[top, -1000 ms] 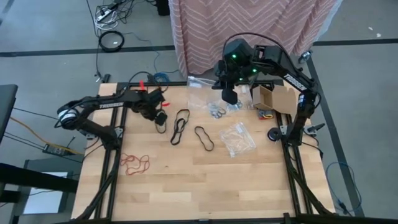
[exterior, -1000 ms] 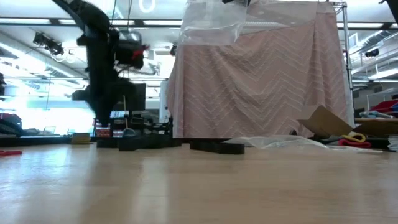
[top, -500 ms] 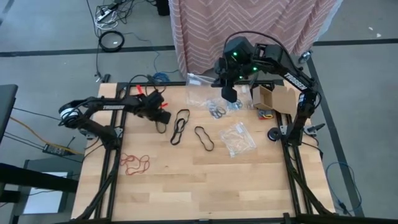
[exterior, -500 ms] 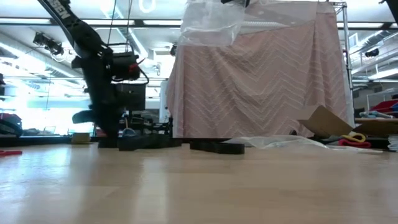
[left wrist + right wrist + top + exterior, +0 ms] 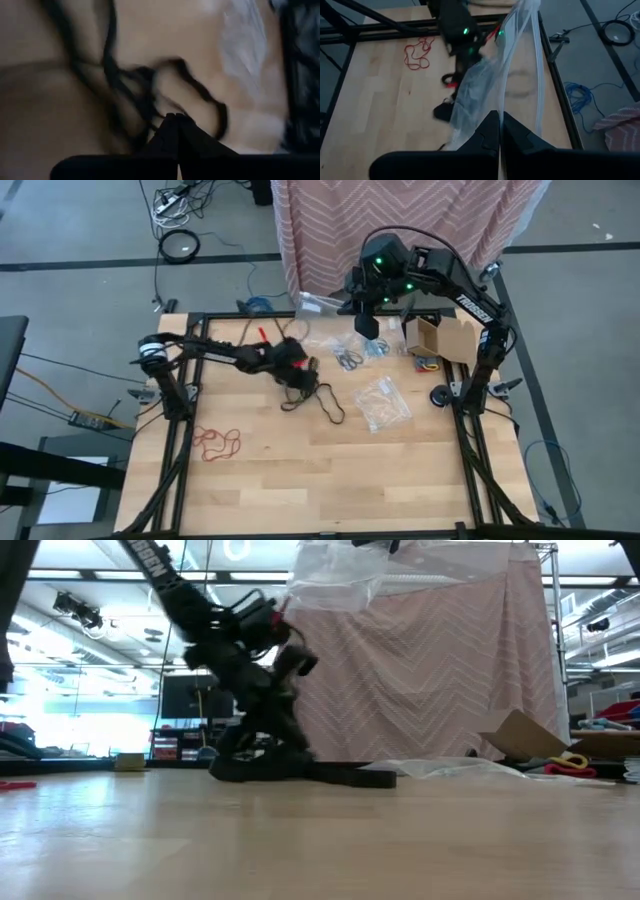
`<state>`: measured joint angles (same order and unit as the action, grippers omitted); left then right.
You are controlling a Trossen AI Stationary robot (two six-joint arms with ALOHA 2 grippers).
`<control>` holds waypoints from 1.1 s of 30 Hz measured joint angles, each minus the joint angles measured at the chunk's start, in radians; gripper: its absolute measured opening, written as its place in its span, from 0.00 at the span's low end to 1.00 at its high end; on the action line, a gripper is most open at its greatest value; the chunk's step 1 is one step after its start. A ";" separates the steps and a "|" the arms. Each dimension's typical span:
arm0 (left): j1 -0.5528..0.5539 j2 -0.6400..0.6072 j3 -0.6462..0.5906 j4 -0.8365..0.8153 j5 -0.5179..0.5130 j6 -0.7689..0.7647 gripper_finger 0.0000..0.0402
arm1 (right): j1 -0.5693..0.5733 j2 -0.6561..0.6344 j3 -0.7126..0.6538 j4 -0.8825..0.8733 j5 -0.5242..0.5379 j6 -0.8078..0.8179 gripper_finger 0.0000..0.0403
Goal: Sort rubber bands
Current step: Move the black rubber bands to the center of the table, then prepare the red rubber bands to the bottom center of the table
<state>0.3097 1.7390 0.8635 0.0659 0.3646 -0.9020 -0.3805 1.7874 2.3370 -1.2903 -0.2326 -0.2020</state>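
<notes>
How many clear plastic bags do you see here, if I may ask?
3: a hanging bag in the right hand; two bags on the table; more may hide under that arm.

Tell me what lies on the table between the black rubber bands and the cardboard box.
In the high view, between the black rubber bands and the cardboard box lie clear plastic bags and a small greyish cluster.

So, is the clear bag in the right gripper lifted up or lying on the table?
Lifted. The right gripper, shut, pinches the clear plastic bag, which hangs above the table; the low view shows it high up.
</notes>
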 joint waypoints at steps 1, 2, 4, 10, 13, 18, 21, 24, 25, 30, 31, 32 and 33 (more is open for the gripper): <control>-0.018 0.022 0.031 -0.009 0.027 0.002 0.00 | -0.002 0.000 0.000 0.005 0.000 0.000 0.00; -0.037 0.039 0.058 -0.012 0.050 0.007 0.00 | -0.002 0.000 0.000 0.010 0.000 0.000 0.00; -0.069 0.048 0.103 -0.023 0.053 0.029 0.00 | -0.005 0.000 -0.001 0.014 0.000 0.000 0.00; -0.093 -0.038 0.201 -0.219 -0.092 0.163 0.00 | -0.008 0.000 -0.001 0.014 -0.006 0.007 0.00; -0.094 -0.118 0.246 -0.440 -0.165 0.291 0.00 | -0.008 0.000 -0.001 0.015 -0.006 0.007 0.00; -0.114 -0.234 0.278 -0.800 -0.225 0.426 0.00 | -0.008 0.000 -0.001 0.019 -0.006 0.000 0.00; -0.150 -0.289 0.252 -0.968 -0.243 0.426 0.01 | -0.011 0.000 -0.001 0.026 -0.006 -0.010 0.00; -0.196 -0.322 0.196 -1.045 -0.247 0.394 0.02 | -0.015 0.000 -0.001 0.029 -0.006 -0.019 0.00; -0.215 -0.330 0.174 -1.051 -0.236 0.369 0.02 | -0.016 0.000 -0.001 0.029 -0.006 -0.022 0.00; -0.343 -0.360 0.064 -0.996 -0.119 0.235 0.07 | -0.022 0.000 -0.001 0.033 -0.006 -0.028 0.00; -0.370 -0.368 0.047 -0.976 -0.097 0.210 0.09 | -0.024 0.001 -0.001 0.033 -0.006 -0.031 0.00; -0.394 -0.374 0.030 -0.969 -0.076 0.183 0.12 | -0.026 0.001 -0.001 0.033 -0.006 -0.036 0.00; -0.415 -0.378 0.015 -0.957 -0.051 0.151 0.15 | -0.027 0.001 -0.001 0.033 -0.006 -0.037 0.00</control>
<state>-0.1056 1.3606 0.8789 -0.8913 0.3139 -0.7505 -0.4079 1.7882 2.3363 -1.2576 -0.2390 -0.2393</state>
